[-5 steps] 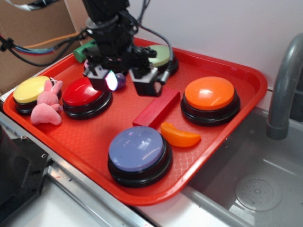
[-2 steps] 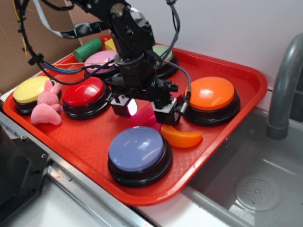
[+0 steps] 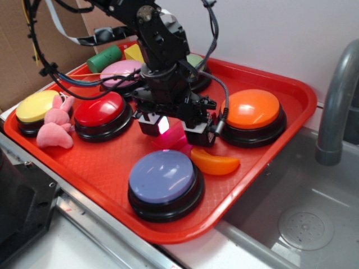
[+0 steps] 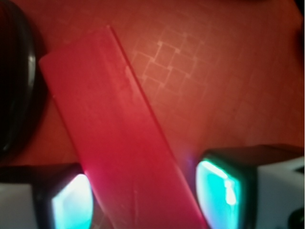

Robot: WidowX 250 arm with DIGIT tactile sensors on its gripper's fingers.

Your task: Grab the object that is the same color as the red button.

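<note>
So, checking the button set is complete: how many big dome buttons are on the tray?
6: yellow, red, pink, green largely hidden behind the arm, orange, purple nearest. More may be hidden.

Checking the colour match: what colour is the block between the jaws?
Red, plain block; clearest in the wrist view.

arm: black jointed robot arm (image 3: 160, 50) reaching down from upper left, cables trailing — wrist pointed nearly straight down | hand: black two-fingered hand (image 3: 176, 128) low, just above the surface | fingers: glowing pads (image 4: 71, 205) spread apart, one on each side of the long red rectangular block (image 4: 119, 138) — neither visibly pressing it
</note>
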